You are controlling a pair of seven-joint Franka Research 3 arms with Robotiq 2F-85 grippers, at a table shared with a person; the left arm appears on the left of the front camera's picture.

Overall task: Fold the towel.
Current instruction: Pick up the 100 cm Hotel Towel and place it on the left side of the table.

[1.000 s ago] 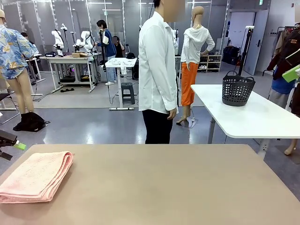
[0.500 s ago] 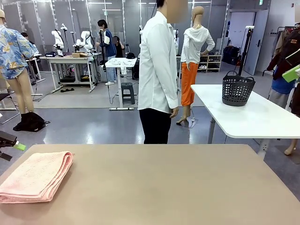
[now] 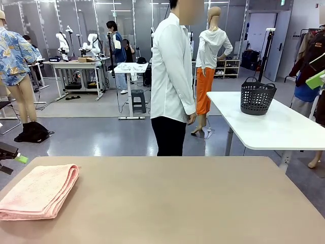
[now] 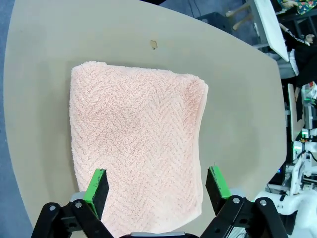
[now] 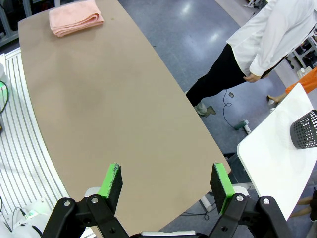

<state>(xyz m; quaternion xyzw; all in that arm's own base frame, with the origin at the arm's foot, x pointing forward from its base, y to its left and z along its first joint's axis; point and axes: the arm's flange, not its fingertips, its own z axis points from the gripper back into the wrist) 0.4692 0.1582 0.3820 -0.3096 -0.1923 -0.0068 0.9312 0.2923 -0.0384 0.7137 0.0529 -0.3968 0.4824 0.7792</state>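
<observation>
Tan table (image 3: 177, 198), long and rounded at the edges. The towel (image 3: 38, 190), salmon-pink terry with a zigzag weave, lies folded into a thick stacked rectangle at the table's left end toward the far side, layered fold edge facing the middle of the table. Nothing else rests on the tan top.

Left gripper (image 4: 157, 184) hangs above the towel (image 4: 136, 144), looking down on it at a slant. Its green-padded fingers (image 4: 96, 186) stand spread wide, one over the towel's near edge, the other just off its side; neither pinches the cloth. A small dark mark sits on the table beyond the towel.

Right gripper (image 5: 167, 186) hovers high over the table's other end, fingers (image 5: 111, 179) also spread apart, nothing between them. From there the towel (image 5: 75, 17) shows small at the far end of the table.

A person (image 3: 171, 81) in a white shirt and dark trousers stands past the far edge, side-on, arms hanging, hands off the table. Behind and to the right, a white table (image 3: 277, 127) carries a dark plastic basket (image 3: 257, 96).
</observation>
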